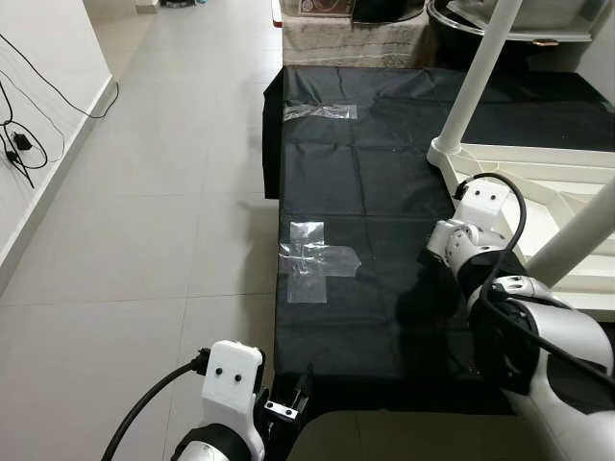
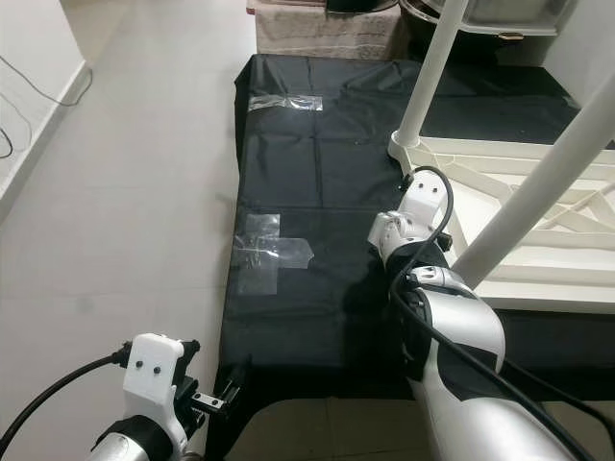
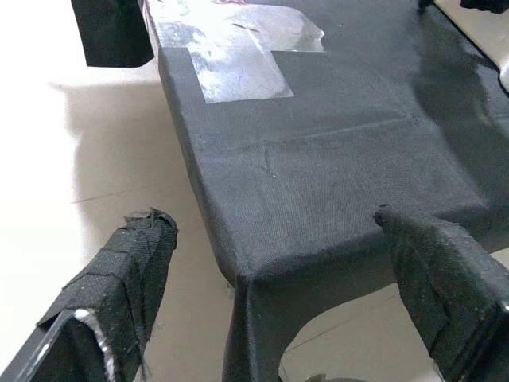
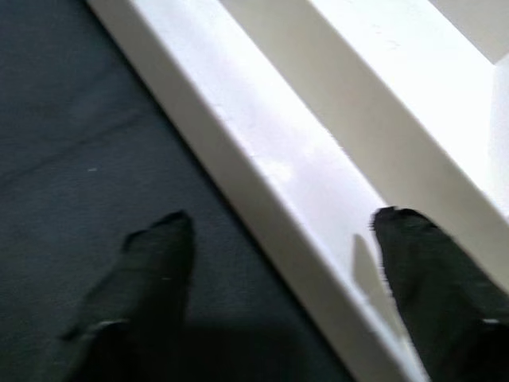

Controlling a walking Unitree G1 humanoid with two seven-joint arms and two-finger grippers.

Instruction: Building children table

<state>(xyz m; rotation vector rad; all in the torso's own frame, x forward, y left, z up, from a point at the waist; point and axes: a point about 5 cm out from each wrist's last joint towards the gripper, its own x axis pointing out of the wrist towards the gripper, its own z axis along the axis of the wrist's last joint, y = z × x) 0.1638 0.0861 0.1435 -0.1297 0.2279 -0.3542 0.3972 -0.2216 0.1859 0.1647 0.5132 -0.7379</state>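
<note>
White children table (image 1: 538, 182) lies upside down on the black cloth (image 1: 365, 192), along the cloth's right side, tabletop flat down and its two visible round legs (image 1: 478, 77) sticking up, leaning slightly; long axis can't be judged, part is cut off. Right gripper (image 4: 270, 239) hangs over the table's white edge rail, fingers spread apart, one over the cloth and one over the rail, holding nothing. Left gripper (image 3: 278, 263) sits at the cloth's near left corner, fingers apart and empty, with clear tape patches (image 1: 312, 259) on the cloth further in.
</note>
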